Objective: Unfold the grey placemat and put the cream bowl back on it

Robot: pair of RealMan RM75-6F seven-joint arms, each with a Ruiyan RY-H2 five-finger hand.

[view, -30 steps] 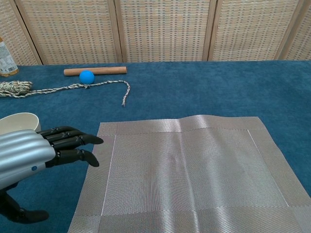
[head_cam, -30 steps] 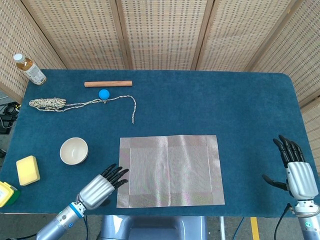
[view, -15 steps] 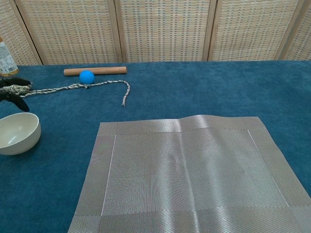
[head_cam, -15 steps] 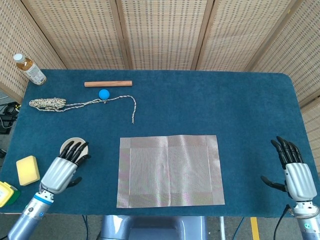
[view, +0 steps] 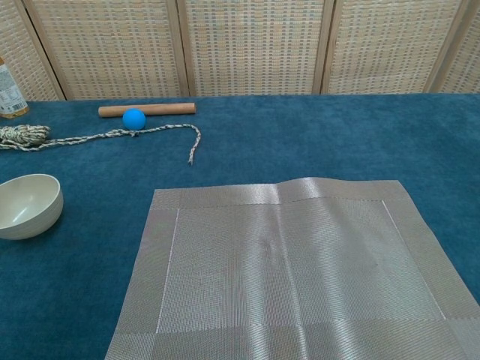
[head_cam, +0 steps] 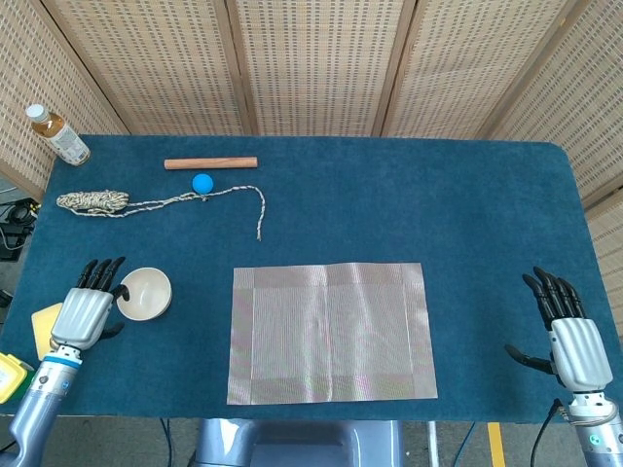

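- Grey placemat (head_cam: pixel 331 332) lies unfolded and flat on the blue table (head_cam: pixel 467 204), near the front edge at centre; faint crease lines cross it in the chest view.
- Cream bowl (head_cam: pixel 144 293) sits upright on the table, left of the placemat and apart from it, not on it.
- Left hand (head_cam: pixel 86 308) is just beside the bowl on its left, fingers extended and spread, holding nothing; whether it touches the rim cannot be told. It shows only in the head view.
- Right hand (head_cam: pixel 569 337) hovers at the front right corner of the table, well apart from the placemat, fingers straight and apart, thumb out to the side, empty.
- Yellow sponge (head_cam: pixel 44 326) lies partly under the left hand.
- Far left: coiled rope (head_cam: pixel 127 201) trailing right, a blue ball (head_cam: pixel 202 183) touching it, a wooden rod (head_cam: pixel 210 162) just behind the ball, a bottle (head_cam: pixel 56 134) at the back corner.
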